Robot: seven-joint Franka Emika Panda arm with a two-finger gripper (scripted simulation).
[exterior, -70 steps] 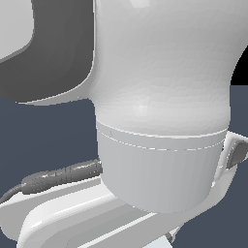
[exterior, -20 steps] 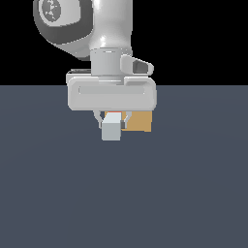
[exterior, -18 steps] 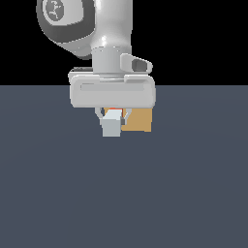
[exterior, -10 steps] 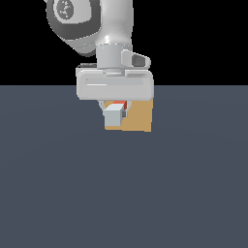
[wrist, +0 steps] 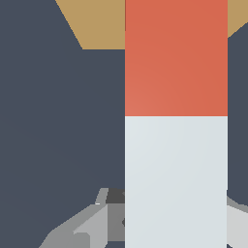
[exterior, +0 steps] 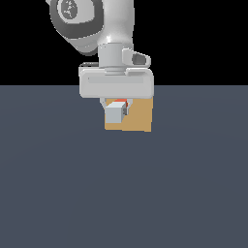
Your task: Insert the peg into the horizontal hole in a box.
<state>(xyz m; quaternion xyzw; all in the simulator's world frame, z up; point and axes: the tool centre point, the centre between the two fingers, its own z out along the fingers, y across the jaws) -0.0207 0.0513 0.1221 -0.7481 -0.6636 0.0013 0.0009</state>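
Peg (wrist: pixel 176 121) axis runs from the gripper (exterior: pixel 116 107) straight toward the box (exterior: pixel 138 115), red-orange end leading, grey-white end clamped in the closed gripper. The hole is hidden; alignment with it cannot be confirmed.

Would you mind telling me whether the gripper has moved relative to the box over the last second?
Yes. The gripper, holding the peg, has shifted slightly toward the exterior view's right, still overlapping the box.
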